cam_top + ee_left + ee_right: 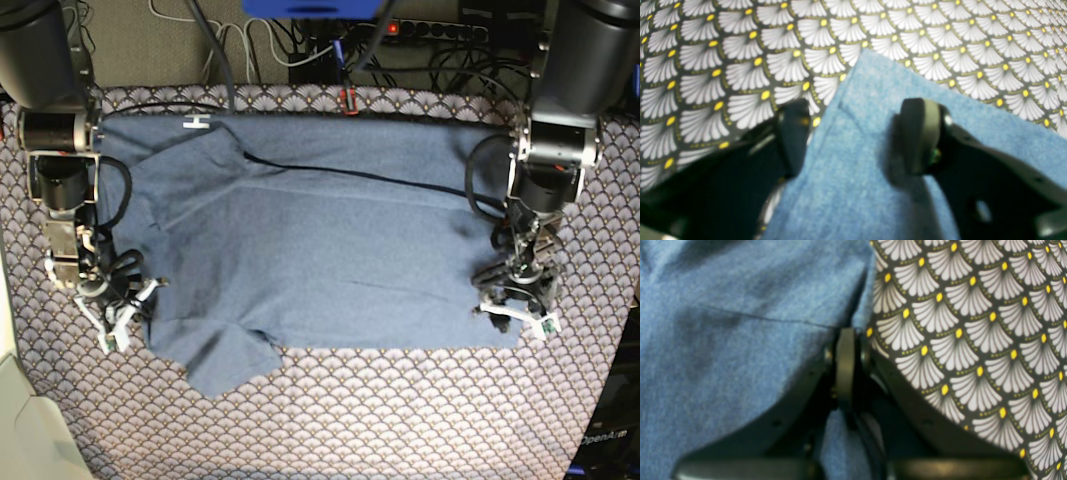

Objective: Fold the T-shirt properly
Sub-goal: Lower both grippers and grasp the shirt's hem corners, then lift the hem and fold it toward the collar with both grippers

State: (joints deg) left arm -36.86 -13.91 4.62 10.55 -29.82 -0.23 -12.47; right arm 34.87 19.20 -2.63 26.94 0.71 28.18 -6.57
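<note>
Both grippers at the near edge of the T-shirt [320,240], taking hold for the next fold.

The shirt lies on the tablecloth [400,420], its far side and sleeve folded in. At its near hem corner the right gripper [846,340] is pressed together on the fabric's edge; at the near sleeve-side corner the left gripper [853,133] stands spread, straddling the corner. Judged next: the left closes, then both lift and carry the edge toward the far side.

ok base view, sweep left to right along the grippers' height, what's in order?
tablecloth → left gripper, open over the T-shirt's corner → T-shirt → right gripper, shut on the T-shirt's edge → tablecloth again.
</note>
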